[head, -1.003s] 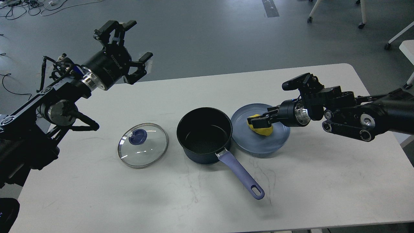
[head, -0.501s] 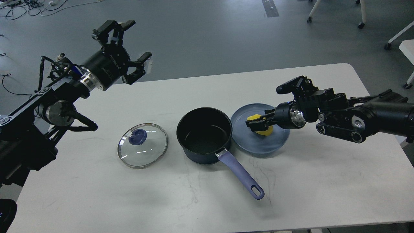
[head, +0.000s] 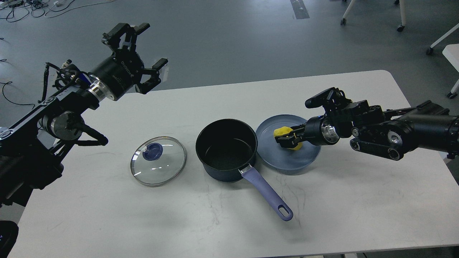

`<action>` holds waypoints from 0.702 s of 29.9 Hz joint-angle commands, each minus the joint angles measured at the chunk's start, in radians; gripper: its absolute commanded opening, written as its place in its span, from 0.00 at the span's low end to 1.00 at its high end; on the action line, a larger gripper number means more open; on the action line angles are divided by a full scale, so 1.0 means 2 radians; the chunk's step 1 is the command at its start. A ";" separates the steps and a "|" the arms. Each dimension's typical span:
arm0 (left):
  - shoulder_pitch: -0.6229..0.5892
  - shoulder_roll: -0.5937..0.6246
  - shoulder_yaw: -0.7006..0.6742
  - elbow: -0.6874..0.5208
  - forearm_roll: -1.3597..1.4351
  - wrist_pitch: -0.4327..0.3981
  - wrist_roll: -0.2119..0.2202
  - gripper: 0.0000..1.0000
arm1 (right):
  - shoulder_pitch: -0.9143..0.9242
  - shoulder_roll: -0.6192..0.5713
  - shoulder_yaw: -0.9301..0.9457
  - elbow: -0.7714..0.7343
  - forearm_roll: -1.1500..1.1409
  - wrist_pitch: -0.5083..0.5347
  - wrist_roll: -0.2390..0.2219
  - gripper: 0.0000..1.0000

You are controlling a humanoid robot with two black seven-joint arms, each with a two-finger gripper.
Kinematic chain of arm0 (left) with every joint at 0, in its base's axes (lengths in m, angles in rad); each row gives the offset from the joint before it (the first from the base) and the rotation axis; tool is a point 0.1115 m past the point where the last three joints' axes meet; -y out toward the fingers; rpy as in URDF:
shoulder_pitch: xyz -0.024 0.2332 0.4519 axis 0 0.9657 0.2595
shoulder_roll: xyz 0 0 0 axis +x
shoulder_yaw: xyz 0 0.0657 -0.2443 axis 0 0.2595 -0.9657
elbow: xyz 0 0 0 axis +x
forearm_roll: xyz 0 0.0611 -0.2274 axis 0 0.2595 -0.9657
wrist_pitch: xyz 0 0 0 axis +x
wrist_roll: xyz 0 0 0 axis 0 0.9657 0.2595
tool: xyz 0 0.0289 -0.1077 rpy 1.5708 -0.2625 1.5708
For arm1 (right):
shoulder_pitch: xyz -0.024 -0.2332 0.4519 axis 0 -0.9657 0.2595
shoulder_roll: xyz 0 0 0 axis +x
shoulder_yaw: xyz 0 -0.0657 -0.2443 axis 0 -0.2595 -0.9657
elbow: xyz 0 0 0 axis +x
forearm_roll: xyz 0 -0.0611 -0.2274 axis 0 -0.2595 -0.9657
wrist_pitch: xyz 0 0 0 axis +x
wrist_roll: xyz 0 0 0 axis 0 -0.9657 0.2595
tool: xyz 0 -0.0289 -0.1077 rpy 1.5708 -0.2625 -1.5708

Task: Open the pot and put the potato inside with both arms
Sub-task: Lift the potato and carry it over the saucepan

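The dark navy pot (head: 226,150) stands open in the middle of the table, its lavender handle (head: 266,193) pointing toward the front right. Its glass lid (head: 158,160) with the blue knob lies flat on the table to the pot's left. The yellow potato (head: 285,136) is over the light-blue plate (head: 289,157), right of the pot. My right gripper (head: 287,139) is shut on the potato, fingers on either side of it. My left gripper (head: 138,53) is open and empty, raised beyond the table's back left edge.
The white table (head: 358,200) reaches to the front and right edges. Chair legs and castors (head: 401,27) stand on the grey floor at the back right. Cables (head: 28,7) lie on the floor at the back left.
My right gripper has closed around the potato and shifted slightly left and down over the plate. My left arm has barely moved.
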 commanded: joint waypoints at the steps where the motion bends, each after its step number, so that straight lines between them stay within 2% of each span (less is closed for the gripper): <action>1: 0.000 0.000 0.000 0.000 0.000 0.000 0.000 0.98 | 0.002 0.005 0.001 -0.003 0.000 -0.001 0.000 0.28; 8: 0.000 0.000 0.000 0.000 0.000 0.000 0.000 0.98 | 0.017 0.002 0.006 -0.003 0.003 -0.005 0.000 0.27; 21: 0.000 -0.003 0.000 0.000 0.000 0.000 0.000 0.98 | 0.108 0.020 0.009 0.000 0.003 -0.028 0.005 0.26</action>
